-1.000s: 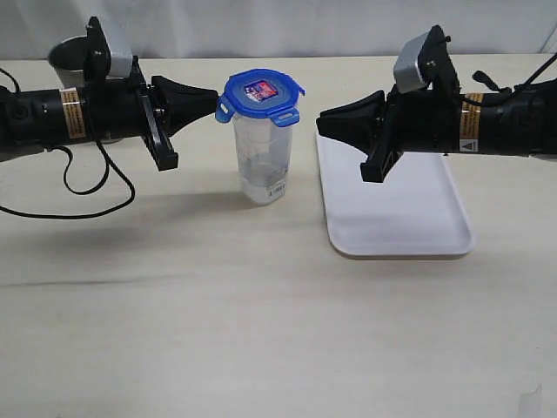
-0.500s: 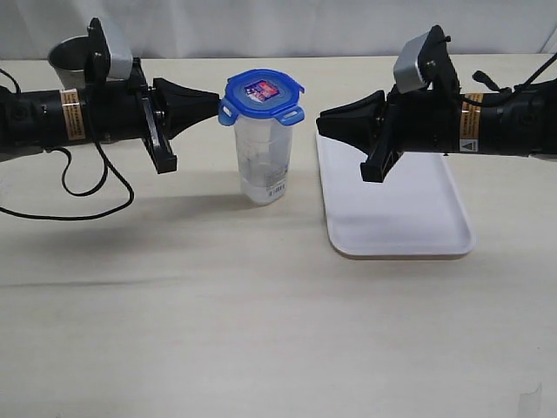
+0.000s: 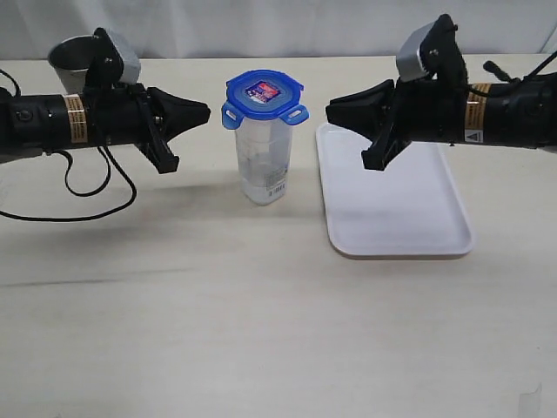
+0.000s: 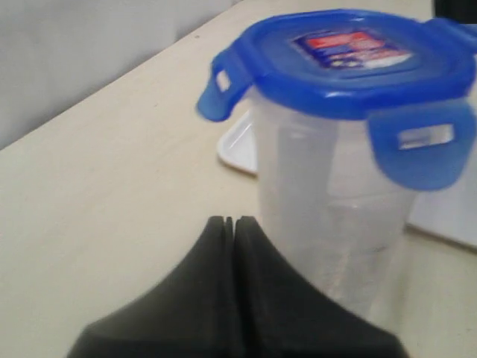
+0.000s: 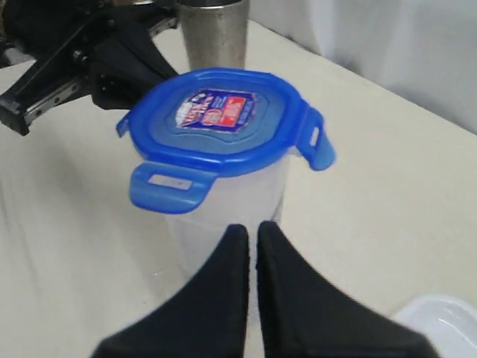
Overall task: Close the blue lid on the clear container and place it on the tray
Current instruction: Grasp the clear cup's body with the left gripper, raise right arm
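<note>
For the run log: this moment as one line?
blue lid: atop clear container, tabs flared | clear container: beside tray | left end effector: shut, empty | right end effector: shut, empty

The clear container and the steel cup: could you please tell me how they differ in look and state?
The container is transparent plastic; the cup is opaque metal. The container carries the blue lid; the cup is open-topped. The container stands centrally beside the tray; the cup stands far back on the left. Both stand upright on the table, off the tray.
</note>
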Available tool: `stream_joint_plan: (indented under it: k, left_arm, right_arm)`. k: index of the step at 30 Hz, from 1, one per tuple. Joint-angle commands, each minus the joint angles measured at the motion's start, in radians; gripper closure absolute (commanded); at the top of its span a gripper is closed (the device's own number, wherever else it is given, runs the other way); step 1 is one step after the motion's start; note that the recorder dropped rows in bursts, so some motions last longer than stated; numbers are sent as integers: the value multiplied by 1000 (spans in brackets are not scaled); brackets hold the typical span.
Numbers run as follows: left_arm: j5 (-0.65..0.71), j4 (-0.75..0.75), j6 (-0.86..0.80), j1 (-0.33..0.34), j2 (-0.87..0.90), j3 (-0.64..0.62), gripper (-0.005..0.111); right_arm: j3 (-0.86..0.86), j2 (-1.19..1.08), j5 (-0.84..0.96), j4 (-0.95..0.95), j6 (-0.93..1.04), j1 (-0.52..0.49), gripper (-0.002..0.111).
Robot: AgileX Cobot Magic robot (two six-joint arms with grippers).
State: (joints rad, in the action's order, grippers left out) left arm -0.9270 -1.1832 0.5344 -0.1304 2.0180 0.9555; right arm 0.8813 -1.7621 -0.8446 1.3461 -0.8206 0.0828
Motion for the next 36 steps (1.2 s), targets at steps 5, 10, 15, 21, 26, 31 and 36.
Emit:
stream_joint_plan:
  k: [5, 10, 15, 21, 26, 31, 36]
  left_arm:
    - [-42, 363, -321, -5, -6, -154, 107]
    - [-143, 238, -273, -5, 36, -166, 107]
    - [-195, 249, -261, -5, 104, -177, 106]
    - [-250, 225, -261, -5, 129, -177, 75]
    - [-276, 214, -269, -29, 132, -175, 23]
    - [-277, 291, -322, -97, 152, -174, 14]
    - [-282, 394, -381, -156, 168, -174, 14]
  right_arm:
    - [-1, 197, 355, 67, -282, 1, 104]
    - [-1, 220, 379, 110, -347, 1, 104]
    - [-1, 220, 377, 110, -347, 1, 104]
    - [-3, 220, 375, 110, -347, 1, 104]
    - [-3, 218, 375, 110, -347, 1, 104]
    - [-3, 210, 368, 110, -347, 1, 104]
    - [-3, 201, 368, 110, -347, 1, 104]
